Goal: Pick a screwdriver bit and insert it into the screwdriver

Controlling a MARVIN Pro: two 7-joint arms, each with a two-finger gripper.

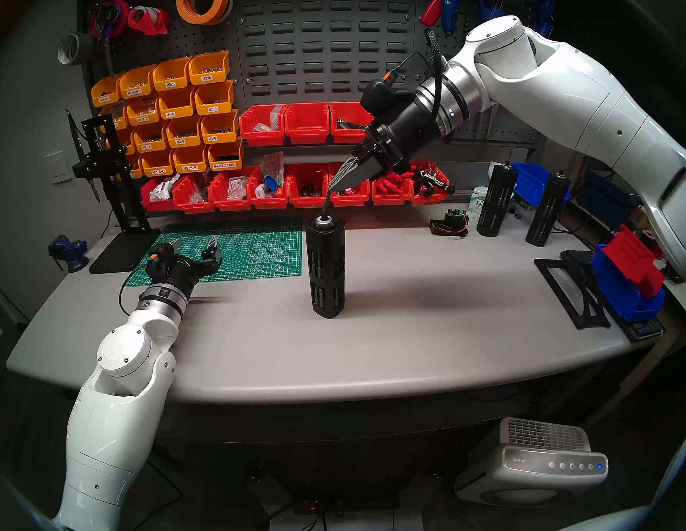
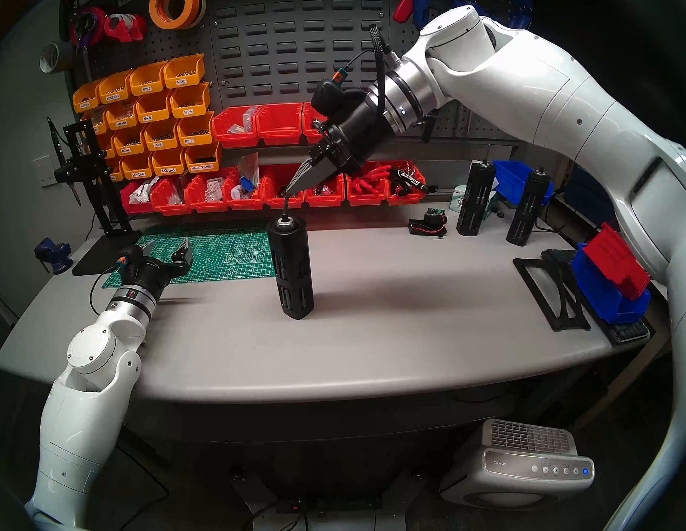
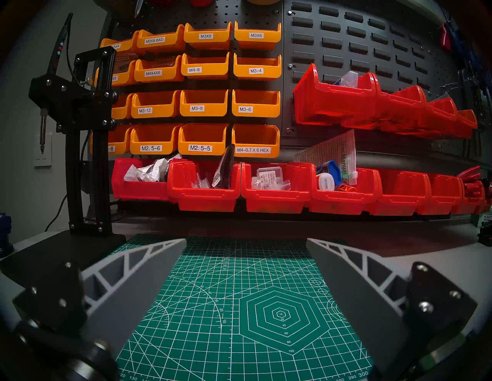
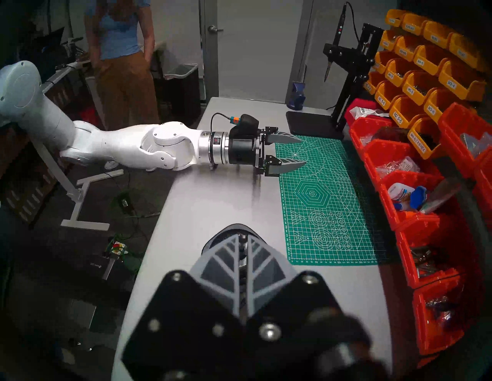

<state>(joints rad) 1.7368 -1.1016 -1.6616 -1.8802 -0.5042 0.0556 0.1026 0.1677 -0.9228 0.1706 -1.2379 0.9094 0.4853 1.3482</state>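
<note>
The screwdriver (image 1: 326, 267) (image 2: 291, 269), a tall black slotted cylinder, stands upright mid-table. My right gripper (image 1: 333, 188) (image 2: 290, 189) is above it, tilted down-left and shut on the screwdriver bit (image 1: 325, 203) (image 2: 285, 207). The thin dark rod runs from the fingertips down to the silver-ringed top socket. In the right wrist view the closed fingers (image 4: 226, 263) cover most of the cylinder's top (image 4: 210, 243). My left gripper (image 1: 196, 243) (image 2: 168, 244) (image 3: 246, 242) (image 4: 302, 151) is open and empty, low over the green cutting mat (image 1: 248, 255).
Two more black cylinders (image 1: 492, 199) (image 1: 547, 209) stand at the back right. Red bins (image 1: 292, 187) line the back edge. A black stand holding a pen-shaped tool (image 1: 105, 182) is at the back left. Blue and red bins (image 1: 629, 276) and a black frame (image 1: 571, 290) are at the right. A person (image 4: 122, 53) stands beyond the table's left end.
</note>
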